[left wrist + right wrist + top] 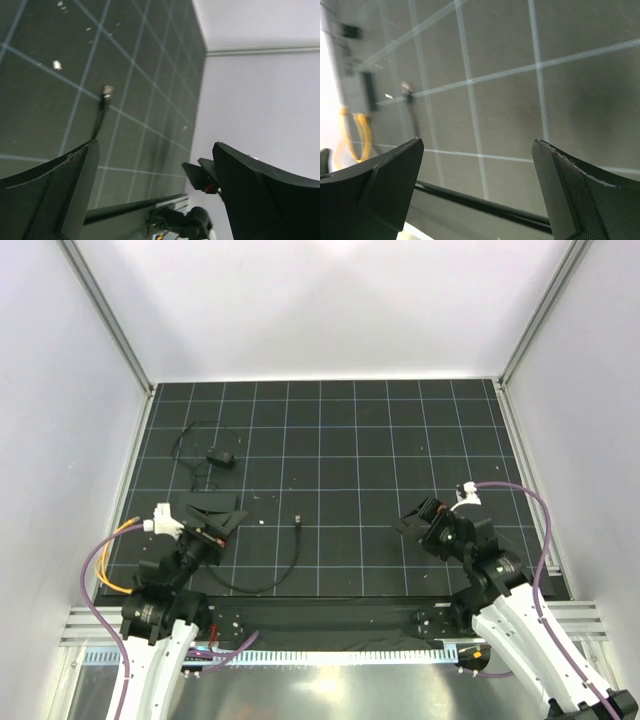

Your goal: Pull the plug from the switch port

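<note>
Top external: plug lies on mat, seemingly apart from switch.

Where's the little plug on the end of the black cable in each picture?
Top view: the plug lies on the black grid mat, just left of centre.
Left wrist view: upper left, at a grid line.
Right wrist view: left side, above mid-height.
Shared landmark: the mat's white grid lines, seen in all three views.

White arms; black, perhaps plastic grippers
</note>
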Motion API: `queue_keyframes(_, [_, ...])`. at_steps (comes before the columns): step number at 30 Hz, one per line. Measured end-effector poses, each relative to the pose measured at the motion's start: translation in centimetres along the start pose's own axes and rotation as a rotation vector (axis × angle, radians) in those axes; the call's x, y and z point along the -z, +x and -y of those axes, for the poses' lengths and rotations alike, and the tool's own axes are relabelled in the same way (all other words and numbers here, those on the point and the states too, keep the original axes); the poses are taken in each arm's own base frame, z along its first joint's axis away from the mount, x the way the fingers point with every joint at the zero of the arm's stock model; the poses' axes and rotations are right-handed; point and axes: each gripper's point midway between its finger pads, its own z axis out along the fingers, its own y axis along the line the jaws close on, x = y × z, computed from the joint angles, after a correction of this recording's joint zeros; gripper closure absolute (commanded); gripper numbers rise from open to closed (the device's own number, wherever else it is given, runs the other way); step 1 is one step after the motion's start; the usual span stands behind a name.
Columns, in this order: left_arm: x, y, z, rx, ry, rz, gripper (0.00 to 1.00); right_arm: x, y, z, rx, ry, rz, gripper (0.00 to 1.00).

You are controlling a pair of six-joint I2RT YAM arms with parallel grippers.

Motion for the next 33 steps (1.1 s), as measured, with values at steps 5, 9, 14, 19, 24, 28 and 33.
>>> queue_keyframes(5, [1.2,0.3,-0.6,-0.104,-0.048,-0.021,0.00,0.2,1.2,-0.1,0.054,-0.002,-0.084,0.00])
queue_keyframes(9, [3.5,-1.0,2.3,-0.218,0.019,0.045,0.00,0.8,2.4,-3.0,0.084,-0.180,-0.158,0.00])
queue_keyframes(14, [4.3,-2.1,3.3,-0.293,-0.001,0.080,0.00,-0.1,4.9,-3.8,0.064,-0.309,-0.269,0.00])
queue_keyframes(19, [2.5,-2.4,0.4,-0.312,-0.222,0.006,0.03,-1.6,6.4,-3.5,0.027,-0.302,-0.386,0.00])
queue_keyframes(24, [1.6,-2.6,-1.5,-0.310,-0.373,-0.044,0.06,-2.8,6.1,-4.5,0.073,-0.280,-0.422,0.00])
queue_keyframes(28, [1.3,-3.3,-2.3,-0.309,-0.448,-0.032,0.08,-3.8,5.1,-7.8,0.147,-0.322,-0.425,0.00])
queue_keyframes(33, [0.9,-4.1,-2.3,-0.313,-0.493,-0.013,0.11,-5.9,5.5,-10.2,0.206,-0.315,-0.415,0.00])
